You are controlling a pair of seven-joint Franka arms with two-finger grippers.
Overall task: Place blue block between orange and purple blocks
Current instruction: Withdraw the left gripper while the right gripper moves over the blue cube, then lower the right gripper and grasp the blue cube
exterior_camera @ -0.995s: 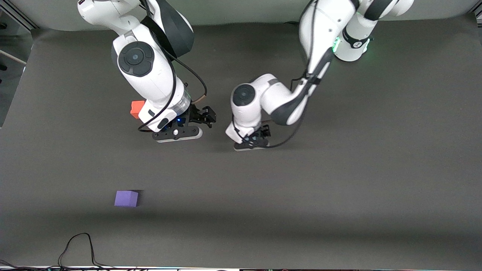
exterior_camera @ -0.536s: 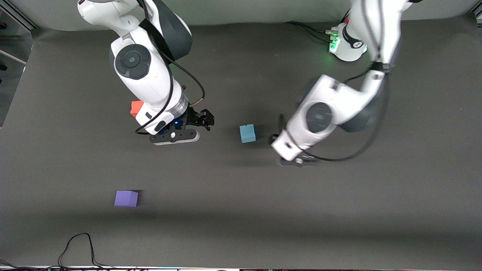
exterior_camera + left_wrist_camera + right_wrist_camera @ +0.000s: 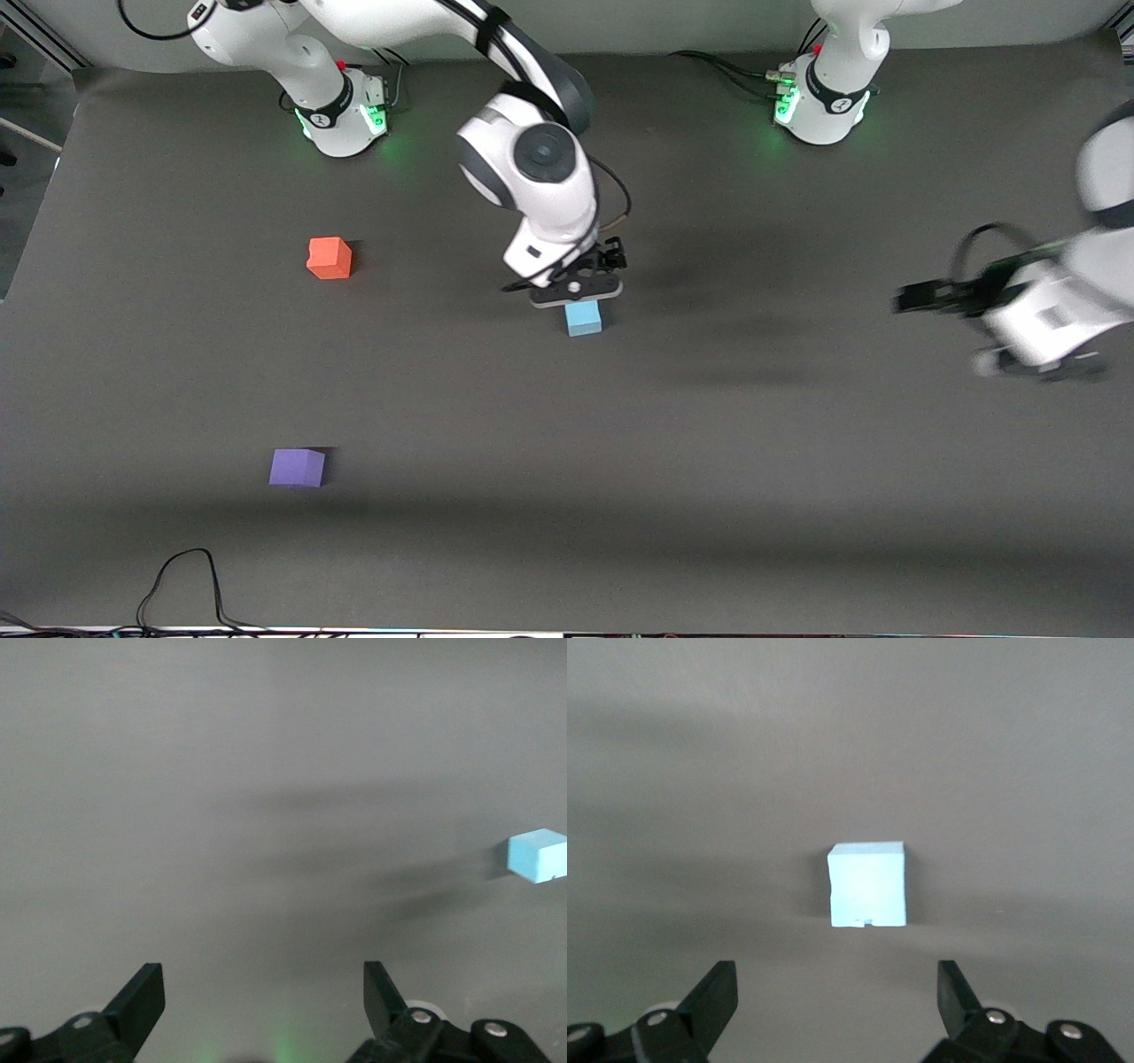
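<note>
The blue block [image 3: 583, 317] sits on the dark table near its middle. My right gripper [image 3: 585, 283] hangs open well above the table beside the block, on the side away from the front camera. In the right wrist view the blue block [image 3: 868, 884] lies just ahead of the open, empty right gripper [image 3: 833, 1005]. The orange block [image 3: 329, 258] and the purple block [image 3: 297, 467] lie toward the right arm's end, the purple one nearer the front camera. My left gripper [image 3: 917, 299] is open and empty at the left arm's end; its wrist view shows the left gripper [image 3: 261, 1005] open and the blue block [image 3: 538, 855] far off.
A black cable [image 3: 186, 576] loops on the table at the edge nearest the front camera, toward the right arm's end. The two arm bases [image 3: 341, 115] [image 3: 824, 97] stand along the edge farthest from the front camera. The mat between the orange and purple blocks is bare.
The left arm swung away from the blue block to its own end of the table, leaving the block on the mat. The right gripper moved from beside the orange block to the blue block.
</note>
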